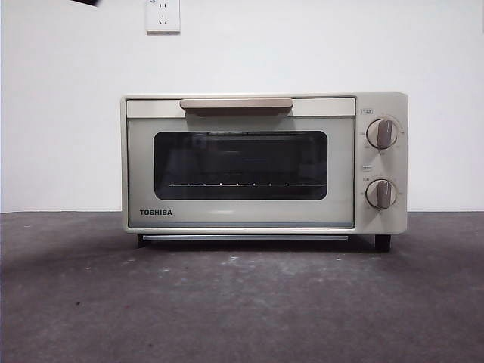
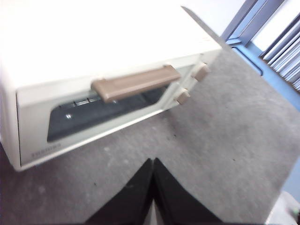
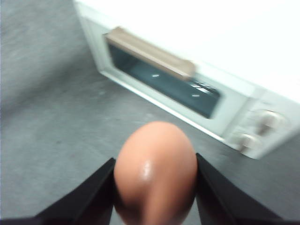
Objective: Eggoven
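On the left side, the left gripper [image 2: 153, 187] has its two black jaws pressed together with nothing between them. It hangs above the grey table [image 1: 242, 302], in front of the oven [image 1: 265, 162] and a little to the side of its door. The tan handle [image 1: 237, 104] runs along the top edge of the door, and the door is fully closed — the dark glass window [image 1: 240, 165] shows only the wire rack behind it.

In the middle, the oven stands square to the front camera, with its two knobs [image 1: 382, 162] on the right panel. No arm is visible in the front view except a small black tip at the top edge.

On the right side, the right gripper [image 3: 154, 187] is clamped on the egg [image 3: 155, 173]. The reddish-brown egg sits between the jaws, held in the air in front of the oven near the knob end.

My judgement is that the step in hand is to open the door, because the egg cannot go in before that. To do it well, the left gripper should first open its jaws, come to the middle of the handle and take it squarely, then pull outward and down along the arc of the hinge — not straight back, or the light oven may slide on the table. The right gripper should wait clear of the swinging door and keep its grip gentle, since the shell is smooth and can crack or slip.
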